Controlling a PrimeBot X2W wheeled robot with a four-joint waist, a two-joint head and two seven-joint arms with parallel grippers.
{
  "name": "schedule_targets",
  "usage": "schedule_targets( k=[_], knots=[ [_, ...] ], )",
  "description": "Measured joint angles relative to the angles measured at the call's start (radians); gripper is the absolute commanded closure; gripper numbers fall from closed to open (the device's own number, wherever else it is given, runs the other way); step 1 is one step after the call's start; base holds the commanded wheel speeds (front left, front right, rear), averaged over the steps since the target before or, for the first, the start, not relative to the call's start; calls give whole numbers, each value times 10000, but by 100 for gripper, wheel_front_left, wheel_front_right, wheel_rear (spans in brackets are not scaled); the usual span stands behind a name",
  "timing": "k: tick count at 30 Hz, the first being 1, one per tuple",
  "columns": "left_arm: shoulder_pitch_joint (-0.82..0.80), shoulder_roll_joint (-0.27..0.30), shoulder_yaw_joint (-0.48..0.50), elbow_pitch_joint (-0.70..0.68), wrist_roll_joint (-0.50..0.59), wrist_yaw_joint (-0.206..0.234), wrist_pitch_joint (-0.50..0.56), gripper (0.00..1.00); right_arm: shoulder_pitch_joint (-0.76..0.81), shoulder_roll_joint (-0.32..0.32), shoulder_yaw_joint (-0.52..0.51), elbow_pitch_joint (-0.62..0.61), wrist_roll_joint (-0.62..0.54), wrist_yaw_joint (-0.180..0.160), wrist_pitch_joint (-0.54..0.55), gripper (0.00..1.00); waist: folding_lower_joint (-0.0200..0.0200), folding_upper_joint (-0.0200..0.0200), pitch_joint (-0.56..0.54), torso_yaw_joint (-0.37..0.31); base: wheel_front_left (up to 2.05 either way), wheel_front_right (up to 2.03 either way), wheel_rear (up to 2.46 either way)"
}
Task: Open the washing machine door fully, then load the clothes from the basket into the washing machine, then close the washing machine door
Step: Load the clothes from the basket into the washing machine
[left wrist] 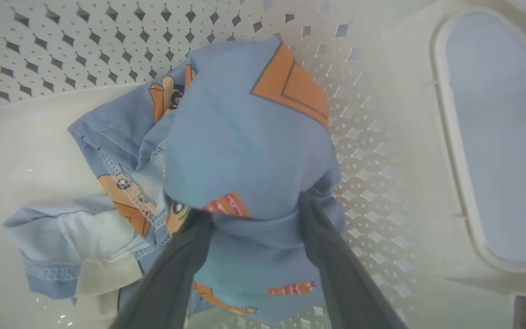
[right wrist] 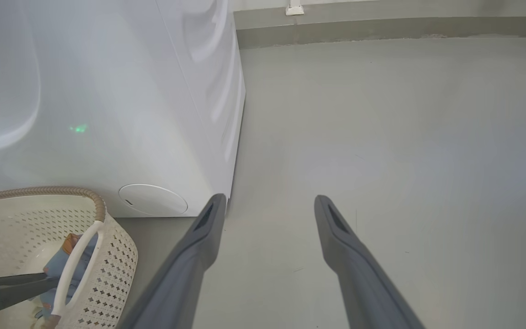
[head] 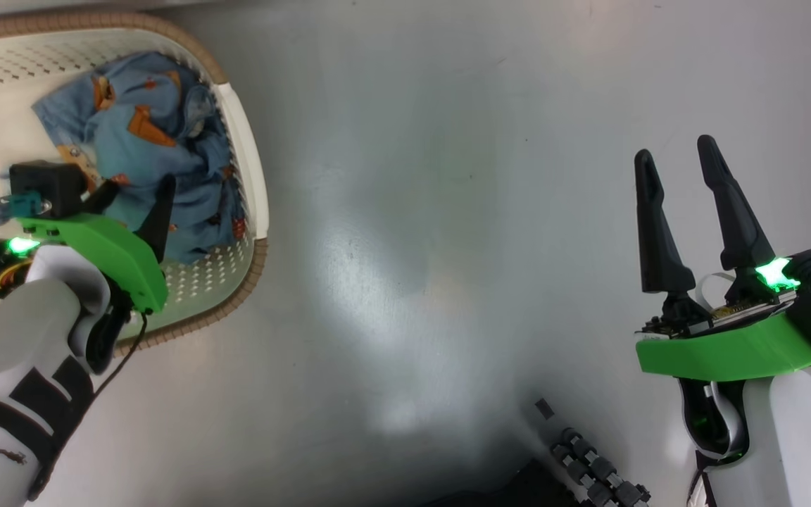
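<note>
The cream basket (head: 250, 176) with its brown rim stands on the floor at upper left in the head view, right in front of the white washing machine (right wrist: 107, 91). The light blue bear-print clothes (head: 145, 141) lie bunched against the basket's right wall. My left gripper (head: 134, 201) is down inside the basket, open, its fingers (left wrist: 336, 256) straddling a raised bunch of the clothes (left wrist: 244, 151). My right gripper (head: 675, 151) hovers open over bare floor, far to the right, with nothing in it. The washing machine door is out of view.
Grey floor (head: 412, 246) spreads between the two arms. The machine's round filter cover (right wrist: 153, 199) sits low on its front. A grey skirting (right wrist: 381, 27) runs along the far wall. My base's black rollers (head: 592, 472) show at the bottom.
</note>
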Motion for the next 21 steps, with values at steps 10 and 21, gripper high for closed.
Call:
schedule_targets(
  k=[10, 21],
  knots=[
    [-5, -25, -577, -105, -1022, 0, 2, 100, 163, 6, -52, -69, -318, 0, 0, 0, 0, 0, -315, 106, 0, 0, 0],
    [383, -63, 1461, -627, -205, 0, 2, 100, 125, -192, 73, 439, -326, 0, 0, 0, 0, 0, -1252, 547, 0, 0, 0]
  ],
)
